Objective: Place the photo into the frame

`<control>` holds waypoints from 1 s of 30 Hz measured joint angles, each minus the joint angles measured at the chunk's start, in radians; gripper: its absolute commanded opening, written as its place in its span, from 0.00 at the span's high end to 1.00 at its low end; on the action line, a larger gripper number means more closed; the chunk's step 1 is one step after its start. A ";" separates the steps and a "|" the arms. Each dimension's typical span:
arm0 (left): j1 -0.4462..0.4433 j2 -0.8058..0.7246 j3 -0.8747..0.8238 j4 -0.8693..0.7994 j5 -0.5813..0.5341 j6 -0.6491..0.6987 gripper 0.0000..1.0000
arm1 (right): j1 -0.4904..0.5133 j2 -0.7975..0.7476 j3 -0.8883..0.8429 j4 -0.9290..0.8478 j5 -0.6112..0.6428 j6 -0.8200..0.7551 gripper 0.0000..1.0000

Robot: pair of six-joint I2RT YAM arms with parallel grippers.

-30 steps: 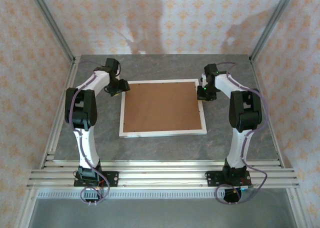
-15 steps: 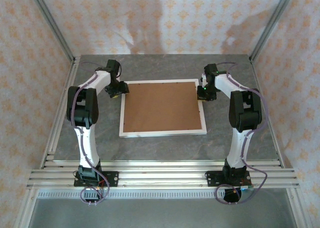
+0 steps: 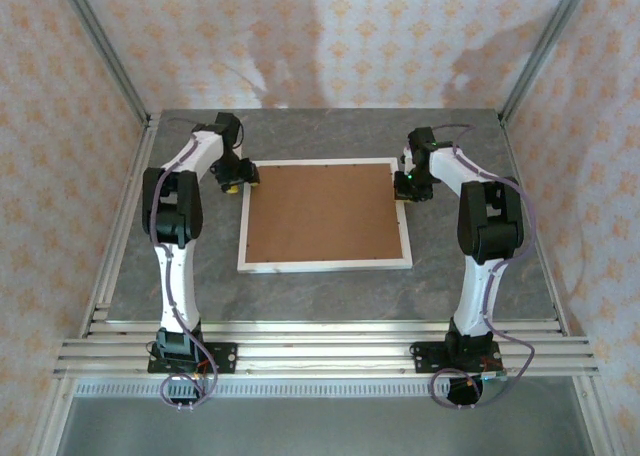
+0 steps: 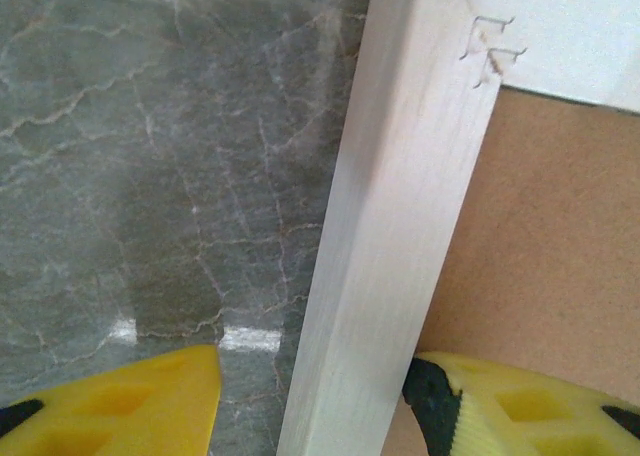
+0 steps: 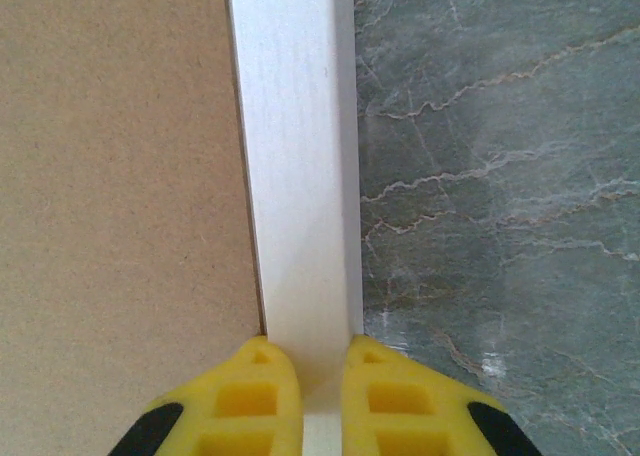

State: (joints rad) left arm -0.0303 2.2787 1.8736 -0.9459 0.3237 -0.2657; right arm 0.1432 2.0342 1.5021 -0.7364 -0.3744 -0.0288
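Left arm (image 3: 172, 211) straighter; astride frame (image 4: 390, 226), left fingers (image 4: 120, 406) wide, right fingers (image 5: 255, 396) tight.

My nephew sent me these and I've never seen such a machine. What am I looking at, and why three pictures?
Two robot arms, the left arm and the right arm, are bolted at the near edge of a grey table. The wide picture is taken from above and behind them. Each close-up comes from a camera on one wrist, and the yellow pieces are that arm's claw. A white frame lies flat on the table with a brown backing board in it. The right claw is shut on the frame's right border. The left claw stands open astride the left border, holding nothing.
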 measured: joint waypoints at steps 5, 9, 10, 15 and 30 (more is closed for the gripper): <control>-0.005 0.061 0.116 -0.114 -0.017 0.029 0.43 | 0.002 -0.002 -0.001 0.001 0.002 -0.007 0.89; -0.016 0.068 0.142 -0.139 -0.045 0.029 0.42 | 0.003 -0.006 -0.006 0.007 0.005 -0.012 0.90; -0.019 0.065 0.142 -0.139 -0.051 0.028 0.41 | 0.002 -0.006 -0.006 0.007 0.005 -0.014 0.91; -0.024 0.006 0.077 -0.094 -0.069 -0.002 0.31 | 0.002 0.045 0.086 -0.044 0.031 -0.030 0.91; -0.042 -0.485 -0.248 0.127 -0.070 -0.039 0.00 | -0.011 0.047 0.222 -0.116 0.218 -0.073 0.46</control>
State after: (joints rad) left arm -0.0723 1.7935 1.6253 -0.8188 0.2539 -0.3050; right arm 0.1322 2.0815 1.7241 -0.8528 -0.1562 -0.1020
